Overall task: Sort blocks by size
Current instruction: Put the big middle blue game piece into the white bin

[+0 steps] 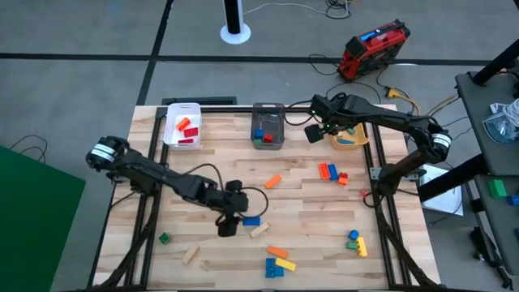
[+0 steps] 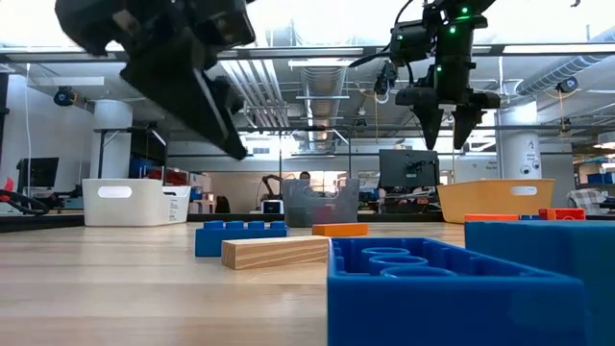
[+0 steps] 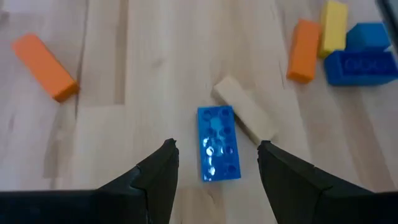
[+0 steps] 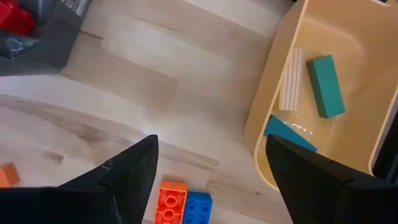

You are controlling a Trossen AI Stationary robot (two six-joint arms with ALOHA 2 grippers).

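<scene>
Blue brick (image 3: 219,143) lies flat on the table (image 1: 308,211), touching a wooden block (image 3: 244,118), below my spread left gripper (image 3: 214,165); next I must descend and pinch it. My right gripper (image 4: 208,168) waits, spread and empty, beside the orange bin (image 4: 264,124).

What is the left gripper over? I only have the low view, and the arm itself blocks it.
Observer: The left gripper is open above a blue studded brick; a plain wood block lies right beside that brick.
Operator: Is the right gripper holding anything?
Observer: No. The right gripper is open and empty, over the table next to the orange bin.
Operator: Anything in that bin?
Observer: A green bar, a pale ribbed piece and a blue piece.
</scene>
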